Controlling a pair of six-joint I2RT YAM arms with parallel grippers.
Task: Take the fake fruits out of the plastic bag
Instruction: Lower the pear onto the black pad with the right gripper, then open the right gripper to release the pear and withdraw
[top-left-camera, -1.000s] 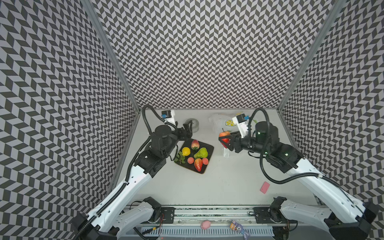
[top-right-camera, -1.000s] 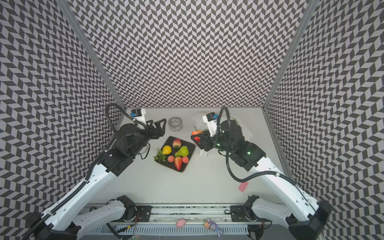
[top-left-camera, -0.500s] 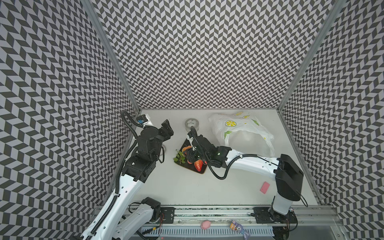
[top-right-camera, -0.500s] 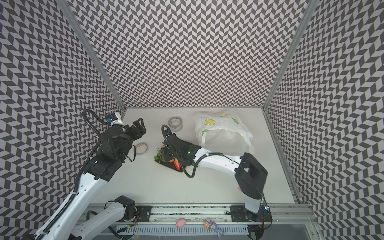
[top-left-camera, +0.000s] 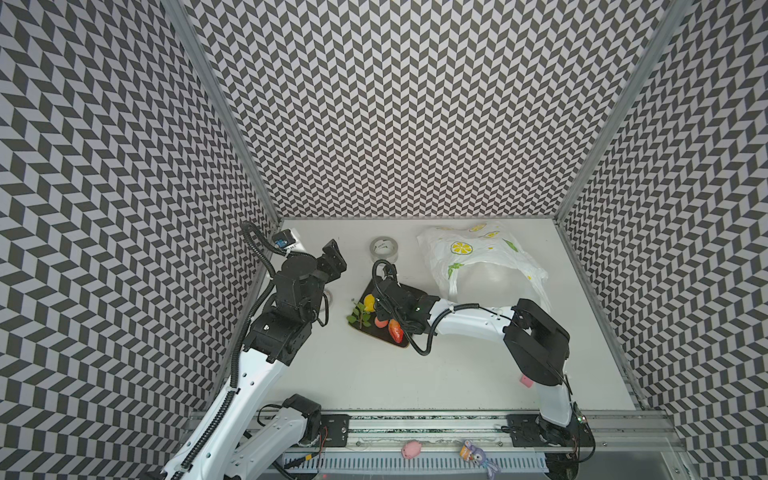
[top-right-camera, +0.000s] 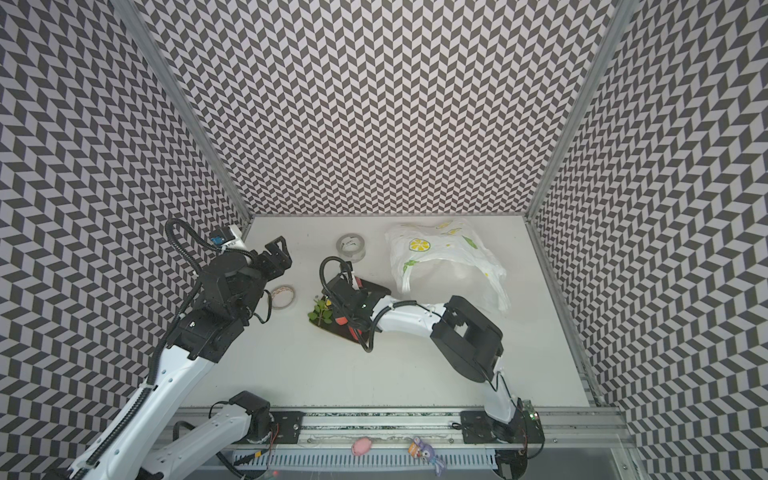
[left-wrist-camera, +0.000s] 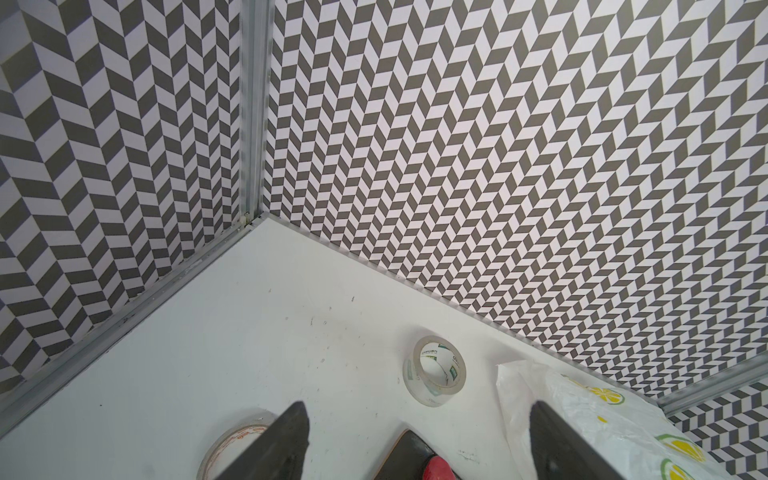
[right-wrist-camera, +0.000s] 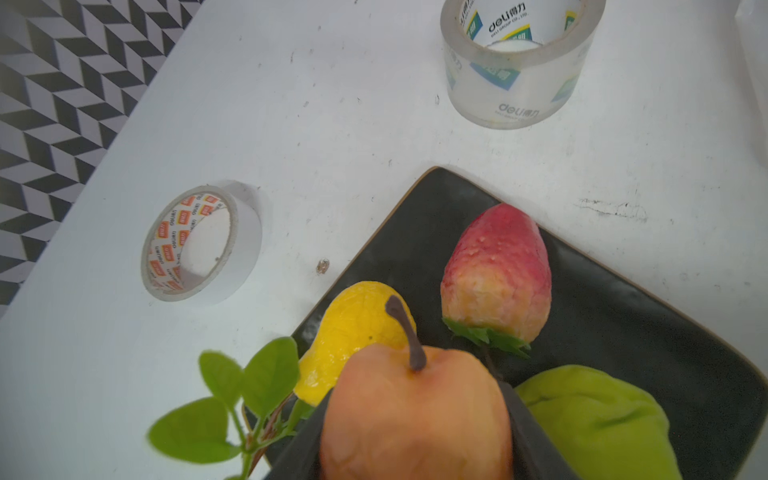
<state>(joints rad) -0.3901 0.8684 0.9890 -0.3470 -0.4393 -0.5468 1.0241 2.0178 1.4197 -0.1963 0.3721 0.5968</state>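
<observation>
The right gripper (right-wrist-camera: 417, 453) is clamped on an orange-pink apple (right-wrist-camera: 411, 399), one finger on each flank, stem pointing away from the wrist. It hangs low over the middle of the black plate (right-wrist-camera: 602, 324). A lemon (right-wrist-camera: 357, 320) with its sprig (right-wrist-camera: 232, 399), a strawberry (right-wrist-camera: 496, 270) and a green pear (right-wrist-camera: 590, 419) already lie on the plate. The left gripper (top-left-camera: 332, 259) is raised beside the left wall, jaws wide apart and empty. The bag (top-left-camera: 478, 257) lies slumped at the back right, well apart from the plate; whether any fruit remains inside cannot be told.

The step in hand looks like setting the apple down. The spot under it is crowded: lemon on one side, pear on the other. The bare part of the plate lies beyond the strawberry, so a short shift that way would probably help. The apple is round and glossy and will likely roll, so it should touch the plate before the jaws part. The opening should be slow. The gripper should then rise straight up, so its fingers do not nudge the lemon or catch the sprig.
</observation>
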